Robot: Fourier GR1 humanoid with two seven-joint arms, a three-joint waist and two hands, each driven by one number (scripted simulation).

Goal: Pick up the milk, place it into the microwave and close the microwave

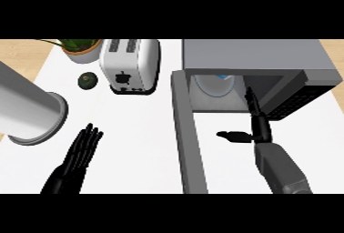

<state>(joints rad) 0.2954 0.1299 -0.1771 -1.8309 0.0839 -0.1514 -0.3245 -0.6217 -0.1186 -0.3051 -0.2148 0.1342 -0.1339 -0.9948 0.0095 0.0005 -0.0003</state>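
1. At the far left a large pale grey cylindrical canister (25, 109) stood upright on the white worktop (134, 136), its round rimmed base towards the middle of the view.
2. Below it, the left robot hand (77, 157) rested near the lower edge, palm flat, its black fingers straight and held close together, gripping nothing and clear of every object.
3. Towards the back, a green leafy plant in a white pot (82, 49) stood at the worktop's rear edge, with a small dark green rounded avocado (88, 80) just in front of it.
4. Beside these stood a white two-slot toaster (130, 64) with a black lever on its front face.
5. Right of centre, the grey microwave door (188, 145) stood swung open, stretching from the appliance down towards the lower edge of the view.
6. The grey box-shaped microwave (259, 57) sat at the rear right, its cavity exposed.
7. The milk (220, 83) was inside that cavity at the left part of the opening; only a small light blue patch of it showed, the rest hidden by the microwave's roof.
8. The right robot hand (259, 125) reached into the cavity's right part, fingers straight and extended, thumb (232, 135) spread out to the left, released and apart from the milk.
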